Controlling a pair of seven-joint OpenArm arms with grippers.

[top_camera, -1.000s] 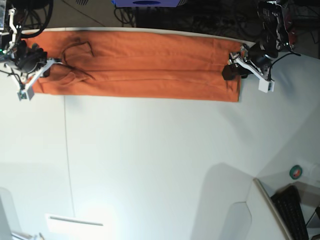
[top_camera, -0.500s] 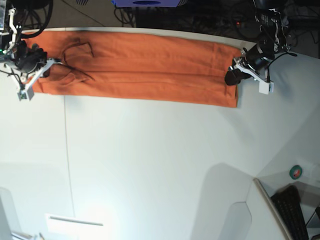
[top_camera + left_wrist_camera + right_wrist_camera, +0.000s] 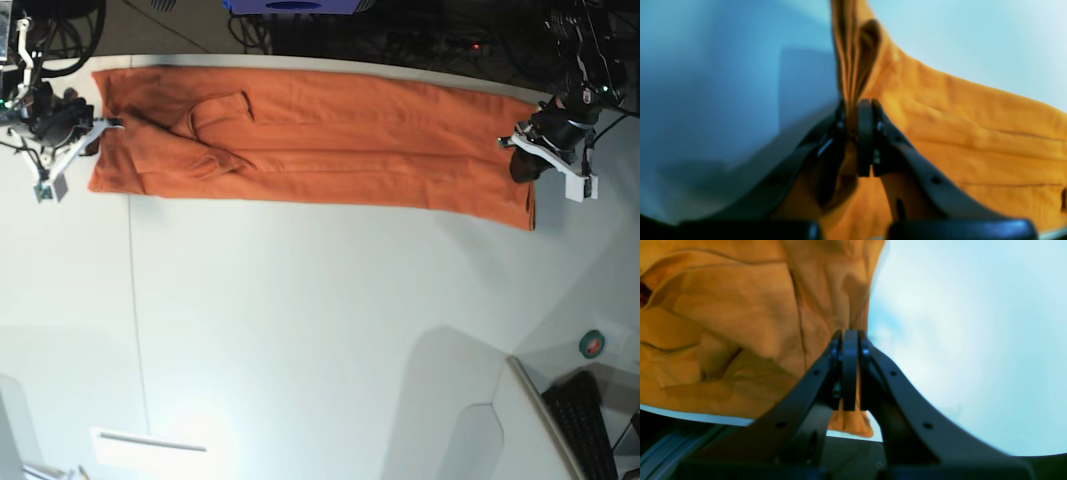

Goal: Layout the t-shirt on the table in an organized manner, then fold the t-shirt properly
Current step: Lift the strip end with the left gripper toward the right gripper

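Note:
The orange t-shirt lies as a long band along the far edge of the white table, with a folded flap near its left end. My left gripper is shut on the shirt's right end. In the left wrist view, bunched cloth rises from between that gripper's closed fingers. My right gripper is shut but empty above the shirt's left end. The right wrist view shows its black fingers pressed together, with rumpled orange cloth beside them and a bit lying below.
A thin dark seam runs down the table's left part. At the lower right are a white panel edge, a black keyboard and a small green round thing. Cables and dark gear sit behind the far edge.
My left gripper has shut on the shirt's right end and pulled it to the right. The shirt has slid as a whole, its left end and flap have shifted right. The right gripper has barely moved.

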